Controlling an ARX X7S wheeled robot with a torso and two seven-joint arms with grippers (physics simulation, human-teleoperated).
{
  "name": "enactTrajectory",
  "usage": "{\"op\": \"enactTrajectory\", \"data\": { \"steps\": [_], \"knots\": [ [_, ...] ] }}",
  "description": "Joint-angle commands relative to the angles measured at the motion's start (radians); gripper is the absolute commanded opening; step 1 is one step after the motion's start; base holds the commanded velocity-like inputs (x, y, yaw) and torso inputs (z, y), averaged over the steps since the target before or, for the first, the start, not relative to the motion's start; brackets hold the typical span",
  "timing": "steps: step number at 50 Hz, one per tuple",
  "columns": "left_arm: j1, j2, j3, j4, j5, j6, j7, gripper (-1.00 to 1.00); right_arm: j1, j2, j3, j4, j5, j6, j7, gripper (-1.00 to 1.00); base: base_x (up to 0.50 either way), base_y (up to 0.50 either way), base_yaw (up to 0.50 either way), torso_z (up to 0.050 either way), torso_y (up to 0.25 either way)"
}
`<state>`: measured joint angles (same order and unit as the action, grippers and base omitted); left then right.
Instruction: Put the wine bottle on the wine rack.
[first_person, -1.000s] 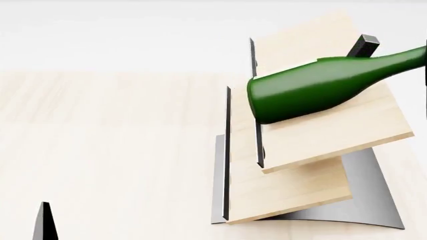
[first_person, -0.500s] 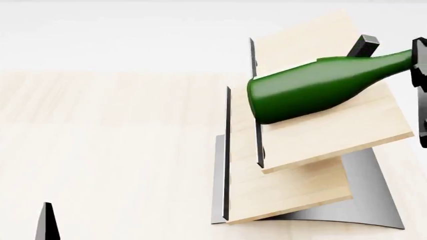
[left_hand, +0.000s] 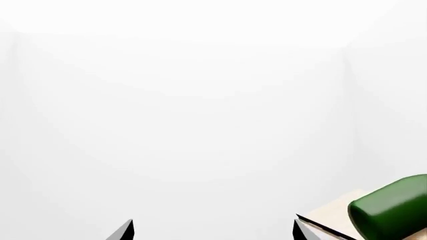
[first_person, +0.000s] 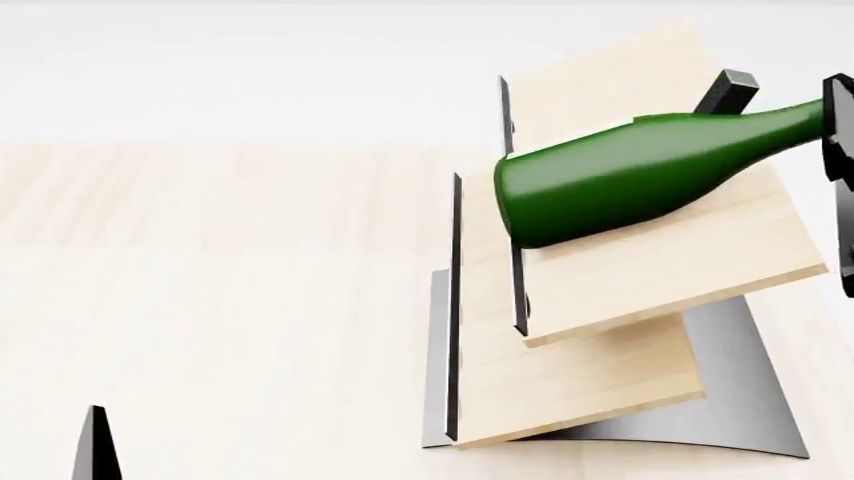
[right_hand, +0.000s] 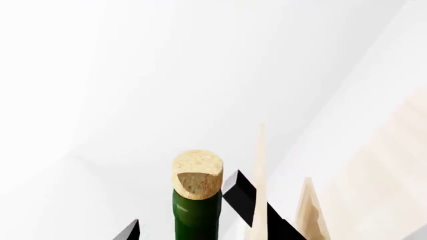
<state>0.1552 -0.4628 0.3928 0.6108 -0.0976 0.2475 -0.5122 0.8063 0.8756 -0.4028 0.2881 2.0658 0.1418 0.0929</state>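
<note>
Right pincer (first_person: 841, 150) seemingly around wine bottle (first_person: 627, 180) neck.

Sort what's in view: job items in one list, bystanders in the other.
Job: wine bottle, lying on the wine rack; right gripper at its neck.
Bystanders: left gripper, off to the side; wooden tabletop.

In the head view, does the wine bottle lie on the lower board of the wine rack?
No, the wine bottle rests across the upper board of the wine rack.
</note>
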Motion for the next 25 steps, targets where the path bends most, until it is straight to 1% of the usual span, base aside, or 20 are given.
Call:
{"op": "enactTrajectory", "data": {
  "steps": [1,13,17,22,25],
  "knots": [
    [-0.003,-0.001,0.003,-0.001,0.0,-0.002,-0.001,1.0,-0.058,0.047,0.043,-0.057,0.022,-0.022,-0.006,1.0,0.0,0.0,0.0,0.0,0.0],
    [-0.003,-0.002,0.007,-0.001,0.002,-0.001,-0.002,1.0,-0.189,0.13,0.136,-0.138,0.07,-0.09,-0.009,1.0,0.0,0.0,0.0,0.0,0.0],
    [-0.003,-0.002,0.008,-0.001,0.003,-0.002,-0.003,1.0,-0.227,0.141,0.157,-0.169,0.073,-0.113,-0.008,1.0,0.0,0.0,0.0,0.0,0.0],
    [-0.001,-0.006,0.004,0.005,0.0,-0.003,-0.006,1.0,-0.3,0.141,0.171,-0.226,-0.001,-0.209,0.019,1.0,0.0,0.0,0.0,0.0,0.0],
    [-0.001,-0.006,0.004,0.008,0.002,-0.005,-0.008,1.0,-0.366,0.155,0.197,-0.305,-0.064,-0.291,0.053,1.0,0.0,0.0,0.0,0.0,0.0]
  ]
}}
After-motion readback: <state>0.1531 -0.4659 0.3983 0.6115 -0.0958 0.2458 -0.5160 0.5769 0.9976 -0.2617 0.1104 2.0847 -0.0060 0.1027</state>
